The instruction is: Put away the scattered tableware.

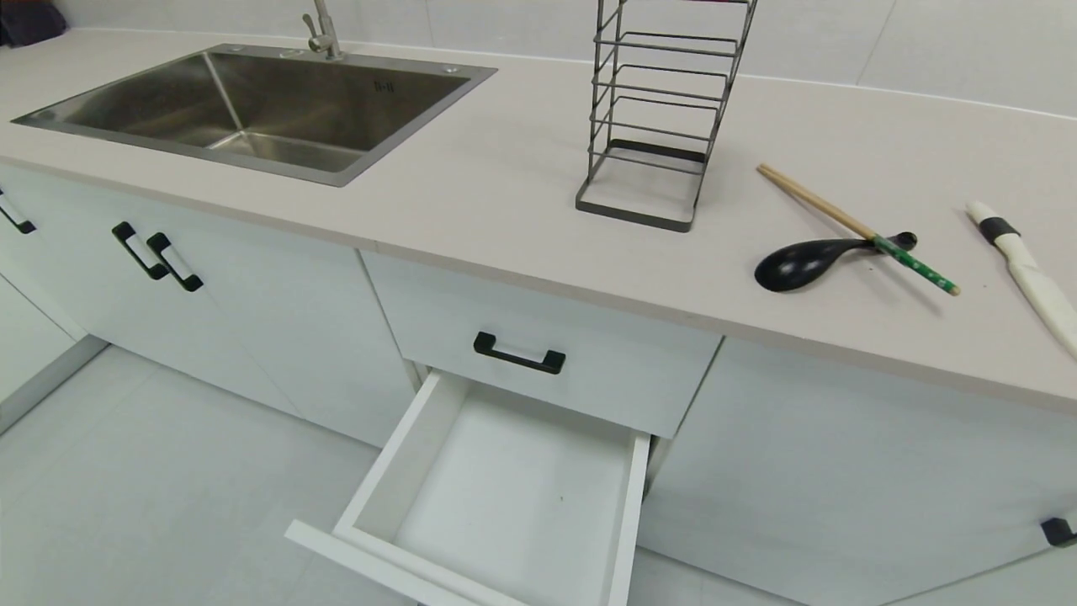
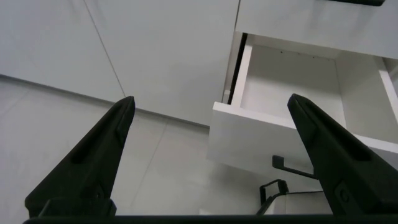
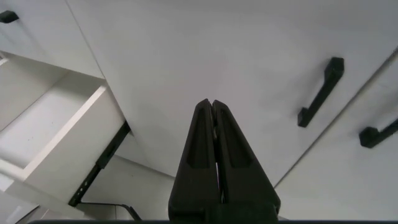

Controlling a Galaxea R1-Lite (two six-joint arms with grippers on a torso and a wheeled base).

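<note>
On the counter at the right lie a black spoon, a pair of wooden chopsticks with green tips resting across its handle, and a white knife with a black band near the counter's right end. Below the counter the lower drawer stands pulled out and bare inside; its white front and inside also show in the left wrist view. My left gripper is open, low before that drawer's front. My right gripper is shut with nothing in it, pointing at the white cabinet fronts.
A dark wire rack stands upright mid-counter. A steel sink with a tap sits at the back left. A shut drawer with a black handle is above the pulled-out one. Cabinet doors carry black handles.
</note>
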